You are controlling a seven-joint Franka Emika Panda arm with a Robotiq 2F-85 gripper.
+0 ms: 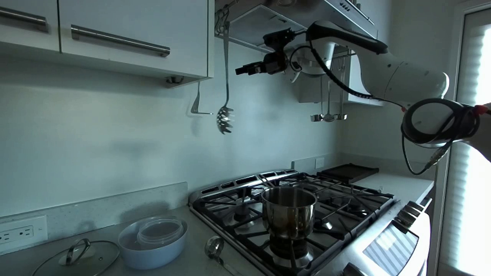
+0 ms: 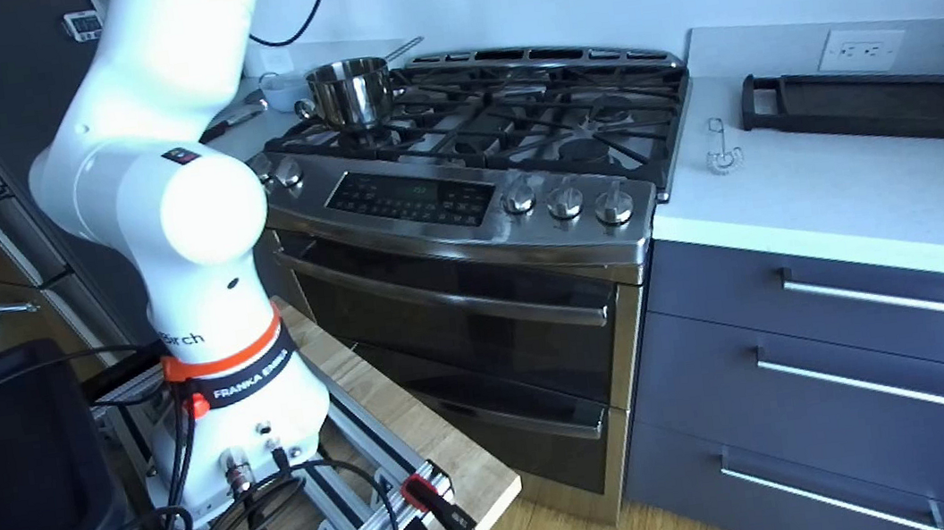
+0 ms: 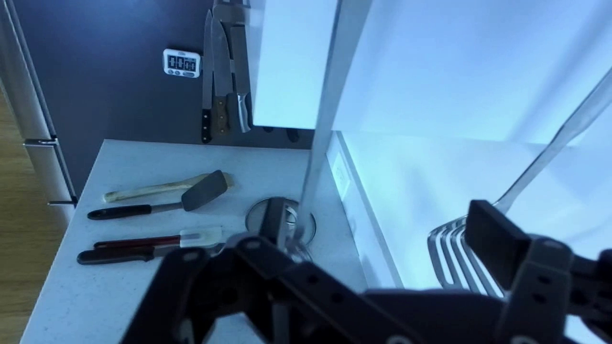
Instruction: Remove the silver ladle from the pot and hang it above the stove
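Observation:
The pot stands on a front burner of the stove in both exterior views. A thin silver handle juts out behind it; I cannot tell whether it is the pot's own. A silver ladle lies on the counter beside the stove; I cannot tell whether it is the task's ladle. My gripper is raised near the range hood, right of the hanging silver pasta server. In the wrist view my gripper is open and empty, the server's blurred handle passing near its left finger.
A slotted spatula hangs beside the server and shows behind my right finger in the wrist view. Several utensils hang farther right. The range hood and cabinet are close. The light blue bowl and glass lid lie left.

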